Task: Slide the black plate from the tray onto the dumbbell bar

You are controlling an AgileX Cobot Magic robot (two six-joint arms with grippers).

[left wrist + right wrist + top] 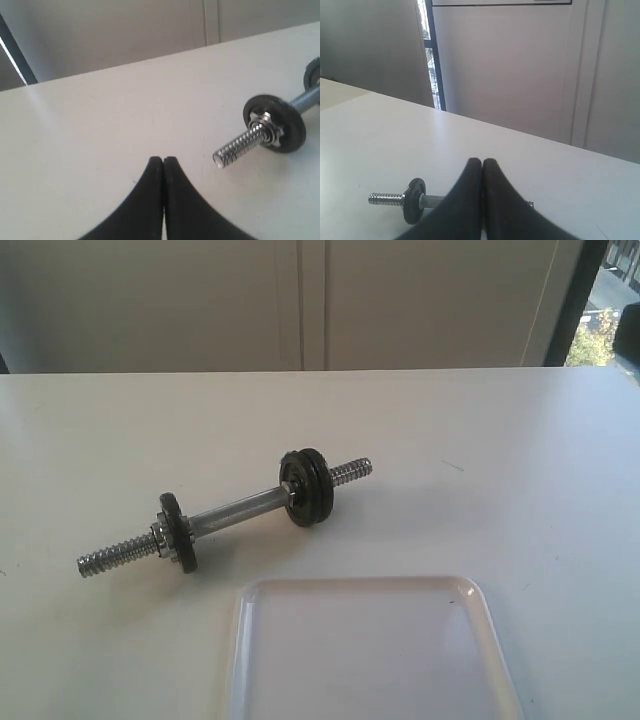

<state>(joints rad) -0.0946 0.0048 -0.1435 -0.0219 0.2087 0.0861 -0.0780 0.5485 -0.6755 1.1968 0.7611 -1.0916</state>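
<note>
The dumbbell bar (235, 512) lies slantwise on the white table. Two black discs (306, 487) sit pressed together near its right threaded end. A single disc (177, 532) sits by a nut at its left end. Each of these is a black plate. The white tray (480, 592) at the front holds nothing. Neither gripper shows in the exterior view. My left gripper (163, 159) is shut on nothing above the table, with the bar's threaded end (240, 145) and a disc (296, 131) off to one side. My right gripper (482, 161) is also shut and empty, partly hiding the bar (385, 199) and a disc (413, 201).
The white table (500, 440) ends at a pale wall at the back. A window shows at the back right corner (600, 330). The tray runs out of the exterior view's lower edge.
</note>
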